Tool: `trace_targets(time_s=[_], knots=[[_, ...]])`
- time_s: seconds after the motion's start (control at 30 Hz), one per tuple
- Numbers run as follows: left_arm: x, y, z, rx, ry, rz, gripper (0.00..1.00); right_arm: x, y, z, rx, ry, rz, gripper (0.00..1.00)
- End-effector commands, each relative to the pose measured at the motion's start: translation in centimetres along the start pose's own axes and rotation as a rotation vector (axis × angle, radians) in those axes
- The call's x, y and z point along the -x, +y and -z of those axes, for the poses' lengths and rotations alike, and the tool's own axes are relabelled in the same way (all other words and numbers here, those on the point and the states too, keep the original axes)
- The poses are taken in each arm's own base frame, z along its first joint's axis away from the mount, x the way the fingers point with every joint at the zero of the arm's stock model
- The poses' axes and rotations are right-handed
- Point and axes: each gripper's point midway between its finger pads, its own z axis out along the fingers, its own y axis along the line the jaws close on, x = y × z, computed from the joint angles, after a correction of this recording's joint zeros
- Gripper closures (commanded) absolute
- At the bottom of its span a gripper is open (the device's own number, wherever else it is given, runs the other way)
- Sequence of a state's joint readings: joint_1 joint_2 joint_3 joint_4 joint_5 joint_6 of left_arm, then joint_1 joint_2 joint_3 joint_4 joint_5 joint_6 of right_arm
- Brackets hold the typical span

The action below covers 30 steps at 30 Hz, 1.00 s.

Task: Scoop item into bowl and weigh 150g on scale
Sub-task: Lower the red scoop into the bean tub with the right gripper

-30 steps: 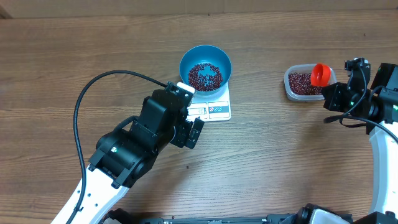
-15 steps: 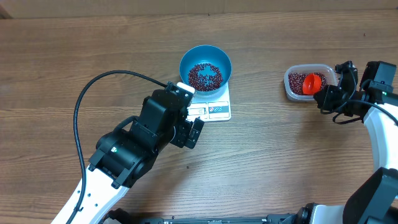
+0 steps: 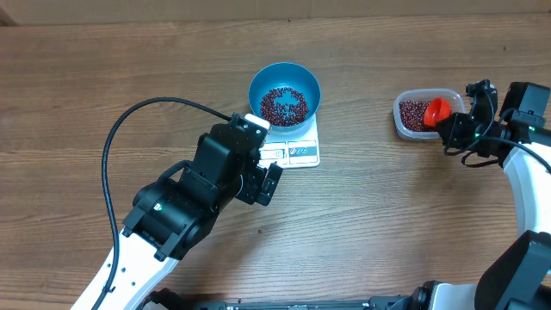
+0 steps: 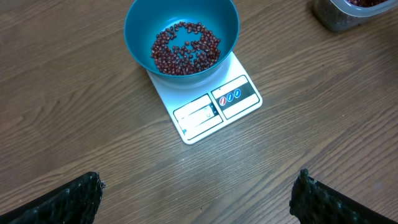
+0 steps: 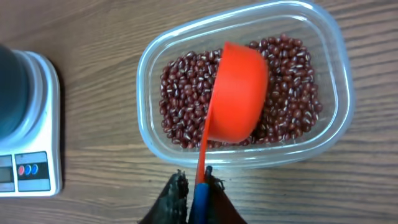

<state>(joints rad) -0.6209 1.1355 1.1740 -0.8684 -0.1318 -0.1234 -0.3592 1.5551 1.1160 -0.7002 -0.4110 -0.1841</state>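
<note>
A: How many containers?
B: 1 bowl (image 3: 284, 72) and 1 tub (image 3: 398, 116).
A: Anything else?
B: 1 scale (image 3: 301, 151), 1 scoop (image 3: 436, 109), and 2 arms: left arm (image 3: 172, 211), right arm (image 3: 525, 172). The beans (image 3: 284, 105) are too many to count.

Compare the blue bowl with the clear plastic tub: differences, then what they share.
The bowl is round and opaque blue; the tub is rectangular and clear. The bowl stands on the scale; the tub stands on the table. An orange scoop reaches into the tub, none into the bowl. Both hold red-brown beans.
</note>
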Motion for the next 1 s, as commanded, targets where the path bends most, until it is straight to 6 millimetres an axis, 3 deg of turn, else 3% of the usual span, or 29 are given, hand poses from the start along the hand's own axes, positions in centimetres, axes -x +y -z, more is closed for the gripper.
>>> trace_targets(time_s=[0.0,0.3,0.33,0.4,0.57,0.97], knots=[[0.3,0.3,0.0,0.012,-0.006,-0.011,0.0,0.4,0.0,0.1,0.0,-0.014,0.011,0.85],[0.3,0.3,0.0,0.012,-0.006,-0.011,0.0,0.6,0.0,0.1,-0.001,-0.021,0.014,0.73],[0.3,0.3,0.0,0.012,-0.006,-0.011,0.0,0.6,0.0,0.1,-0.001,-0.023,0.015,0.74],[0.3,0.3,0.0,0.012,-0.006,-0.011,0.01,0.7,0.0,0.1,-0.002,-0.024,0.015,0.85],[0.3,0.3,0.0,0.012,-0.006,-0.011,0.01,0.8,0.0,0.1,-0.003,-0.032,0.019,0.96],[0.3,0.3,0.0,0.012,-0.006,-0.011,0.01,0.8,-1.4,0.1,-0.082,-0.028,0.021,0.96]])
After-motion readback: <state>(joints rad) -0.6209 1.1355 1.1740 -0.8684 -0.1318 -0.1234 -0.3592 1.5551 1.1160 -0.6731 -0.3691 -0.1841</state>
